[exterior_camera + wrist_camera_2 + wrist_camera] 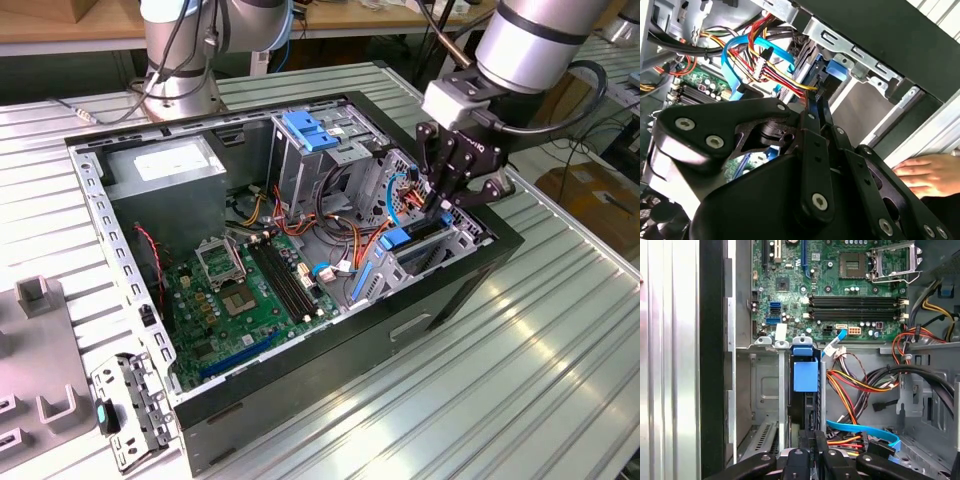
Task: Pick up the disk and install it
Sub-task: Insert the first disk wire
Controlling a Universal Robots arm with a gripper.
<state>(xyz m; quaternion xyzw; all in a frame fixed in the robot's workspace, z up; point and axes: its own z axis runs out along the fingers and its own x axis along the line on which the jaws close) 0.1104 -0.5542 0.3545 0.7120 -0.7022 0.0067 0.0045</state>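
Observation:
The disk (415,238) stands on edge in the drive bay at the corner of the open computer case (480,275) on the exterior view's right. Its blue plastic rail (805,375) and dark edge show in the first wrist view, and the blue part (832,75) shows past the fingers in the second wrist view. My gripper (437,205) hangs straight over the disk's end. The two black fingers are nearly closed, with a small gap, in both wrist views (816,107) (814,437). Their tips grip the disk.
Red, yellow and blue cables (865,382) bunch right beside the bay. The green motherboard (250,290) covers part of the case floor. A grey box with a white sticker (170,165) and a drive cage with a blue handle (310,130) stand at the back. A person's hand (925,175) rests outside the case.

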